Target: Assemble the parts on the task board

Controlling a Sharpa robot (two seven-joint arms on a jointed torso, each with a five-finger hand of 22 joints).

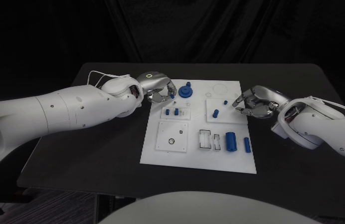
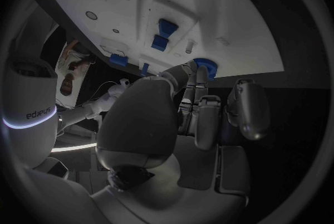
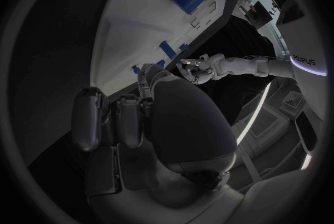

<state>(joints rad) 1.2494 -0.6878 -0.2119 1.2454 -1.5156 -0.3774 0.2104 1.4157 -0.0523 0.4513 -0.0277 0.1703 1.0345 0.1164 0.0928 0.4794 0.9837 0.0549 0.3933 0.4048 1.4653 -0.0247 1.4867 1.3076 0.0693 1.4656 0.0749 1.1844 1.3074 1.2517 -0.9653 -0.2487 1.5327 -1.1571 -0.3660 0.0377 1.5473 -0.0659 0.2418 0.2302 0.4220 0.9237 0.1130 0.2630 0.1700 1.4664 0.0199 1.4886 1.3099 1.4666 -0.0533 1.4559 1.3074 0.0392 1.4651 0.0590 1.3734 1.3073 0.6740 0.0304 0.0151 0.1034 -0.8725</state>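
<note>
The left hand (image 1: 159, 90), fingers curled and apparently holding a small blue part, hovers just left of the round blue part (image 1: 186, 91) at the task board's (image 1: 164, 154) upper-centre edge, nearer it than the right hand (image 1: 254, 103), curled, seemingly empty.

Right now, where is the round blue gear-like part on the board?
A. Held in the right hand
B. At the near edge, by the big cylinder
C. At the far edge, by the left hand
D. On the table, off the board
C: the gear stands at the board's far edge, just beside the left hand.
</note>
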